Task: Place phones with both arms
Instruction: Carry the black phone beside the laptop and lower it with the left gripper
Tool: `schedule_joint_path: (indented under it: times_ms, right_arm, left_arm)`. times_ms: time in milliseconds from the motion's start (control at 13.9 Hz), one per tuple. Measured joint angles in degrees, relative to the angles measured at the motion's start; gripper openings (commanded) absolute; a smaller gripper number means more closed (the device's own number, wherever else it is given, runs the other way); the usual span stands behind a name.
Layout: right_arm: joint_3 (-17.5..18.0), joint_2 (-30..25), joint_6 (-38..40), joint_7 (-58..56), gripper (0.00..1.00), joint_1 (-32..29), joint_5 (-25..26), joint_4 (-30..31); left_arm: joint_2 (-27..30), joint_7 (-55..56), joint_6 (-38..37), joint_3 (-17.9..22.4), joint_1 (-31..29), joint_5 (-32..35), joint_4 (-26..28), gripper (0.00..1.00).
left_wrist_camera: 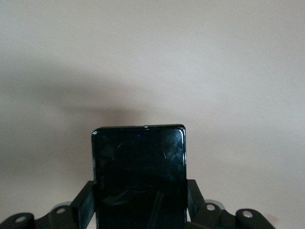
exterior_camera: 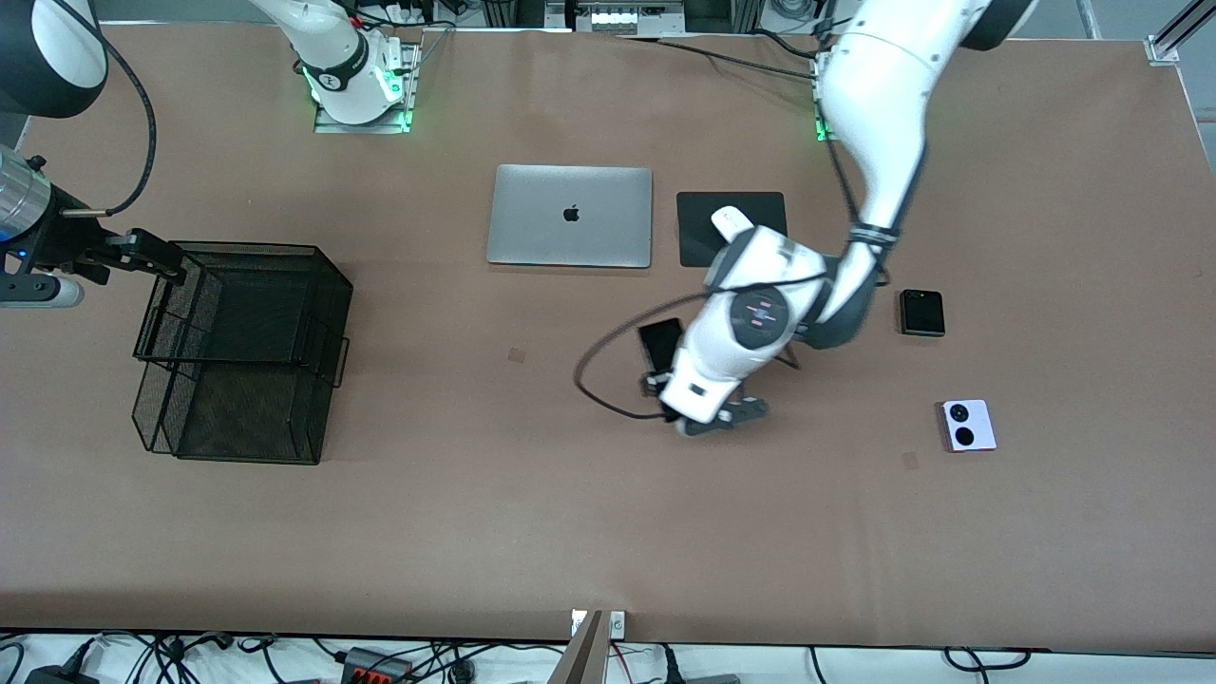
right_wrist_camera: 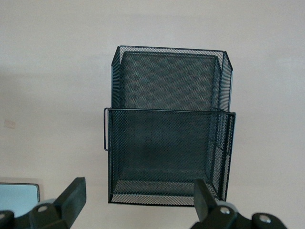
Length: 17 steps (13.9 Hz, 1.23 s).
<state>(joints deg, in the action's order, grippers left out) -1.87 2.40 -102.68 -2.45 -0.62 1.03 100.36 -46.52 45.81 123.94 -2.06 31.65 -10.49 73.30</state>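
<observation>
Left gripper (exterior_camera: 665, 385) up over bare tabletop near the middle of the table (exterior_camera: 532, 532), fingers (left_wrist_camera: 82, 206) pinched on the two long edges of the long slim black phone (left_wrist_camera: 138, 176); phone sticking out past the fingertips, dark glass face toward the wrist camera, clear of the table surface. Seen from the front, same phone (exterior_camera: 660, 344) poking out from under the wrist, angled toward the laptop (exterior_camera: 570, 216). Off toward the left arm's end of the table from that gripper, small squarish black phone (exterior_camera: 922, 313) flat on the surface; nearer the front camera than it, lavender-white phone (exterior_camera: 969, 425) with its two black circles up, also flat, the two well apart from each other and from the gripper. Farther from the camera than the gripper, black mouse pad (exterior_camera: 760, 214) with a white mouse (exterior_camera: 732, 221) on it, partly covered by the arm. Right gripper (exterior_camera: 157, 255) waiting at the right arm's end of the table, hovering at the upper rim of the black mesh basket (exterior_camera: 237, 351), fingers (right_wrist_camera: 71, 198) spread wide and holding nothing; basket (right_wrist_camera: 167, 129) straight ahead of those fingertips, two-tiered, nothing visible inside.
</observation>
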Motion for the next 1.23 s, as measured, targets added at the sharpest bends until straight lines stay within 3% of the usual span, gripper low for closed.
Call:
schedule_joint_path:
  times_ms: [216, 361, 649, 1082, 1227]
  right_arm:
    - [-0.1, 0.2, -0.2, -0.5, 1.0, 0.0, 0.0, 0.0]
    - [-0.1, 0.3, -0.3, -0.9, 1.0, 0.0, 0.0, 0.0]
    - [-0.2, 0.6, -0.4, -1.0, 1.0, -0.2, 0.0, 0.0]
    - [-0.2, 1.5, -0.6, -1.1, 1.0, -0.2, 0.0, 0.0]
    - [-0.2, 2.1, -1.0, -1.1, 1.0, -0.2, 0.0, 0.0]
  left_arm:
    - [-5.2, 1.9, 1.8, 0.2, 4.6, 0.0, -7.9, 0.56]
    - [-8.0, 1.0, 6.6, 0.4, 6.8, 0.0, -9.9, 0.56]
    - [-12.0, 0.0, 13.5, 1.1, 10.4, 0.0, -11.0, 0.56]
    - [-15.1, -2.3, 16.6, 4.5, 13.6, 0.0, -11.7, 0.58]
    - [-15.3, -2.5, 17.3, 4.8, 13.9, 0.0, -12.0, 0.69]
